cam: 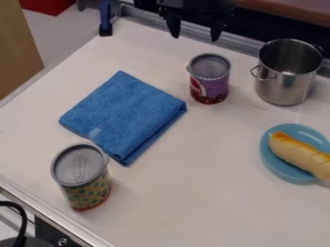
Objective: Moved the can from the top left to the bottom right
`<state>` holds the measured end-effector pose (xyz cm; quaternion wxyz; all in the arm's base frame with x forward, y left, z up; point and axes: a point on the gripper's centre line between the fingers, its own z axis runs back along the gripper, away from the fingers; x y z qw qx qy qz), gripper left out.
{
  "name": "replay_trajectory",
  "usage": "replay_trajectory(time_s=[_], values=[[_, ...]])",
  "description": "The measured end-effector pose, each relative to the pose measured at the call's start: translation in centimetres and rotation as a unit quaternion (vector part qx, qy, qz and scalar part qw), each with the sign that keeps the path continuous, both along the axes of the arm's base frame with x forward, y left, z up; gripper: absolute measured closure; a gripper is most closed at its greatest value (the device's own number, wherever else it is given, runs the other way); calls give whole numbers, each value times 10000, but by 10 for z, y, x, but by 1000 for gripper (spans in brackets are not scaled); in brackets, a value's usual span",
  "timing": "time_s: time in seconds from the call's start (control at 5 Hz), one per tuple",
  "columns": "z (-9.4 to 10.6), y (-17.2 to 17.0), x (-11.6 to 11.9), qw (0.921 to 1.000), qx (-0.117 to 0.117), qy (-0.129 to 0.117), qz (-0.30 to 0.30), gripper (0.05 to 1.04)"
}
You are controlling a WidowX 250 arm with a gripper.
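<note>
The camera view has the gripper [195,37] over the far edge of the surface [193,193], fingers [215,34] wide apart. Near that edge stands the purple can [209,82]; the yellow-green can [87,188] stands toward the near left, both with printed labels. A folded blue cloth [122,113] lies between them. The steel pot [283,89] is near the purple can; a blue plate [274,161] holds bread [299,153].

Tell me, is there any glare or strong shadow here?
Camera view: bright glints on the metal pot; soft, fairly even light on the table, without hard shadows; the black pincer partly merges with the dark background.
</note>
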<state>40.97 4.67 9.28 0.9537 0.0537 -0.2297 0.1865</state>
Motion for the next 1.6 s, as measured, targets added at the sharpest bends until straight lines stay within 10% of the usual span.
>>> replay_trajectory(time_s=[0.6, 1.2, 1.6], values=[[-37, 4, 54, 9998, -122, 150, 109, 86], [-71, 3, 41, 9985, -75, 487, 243, 86], [-74, 3, 29, 9893, -21, 575, 1342, 86]])
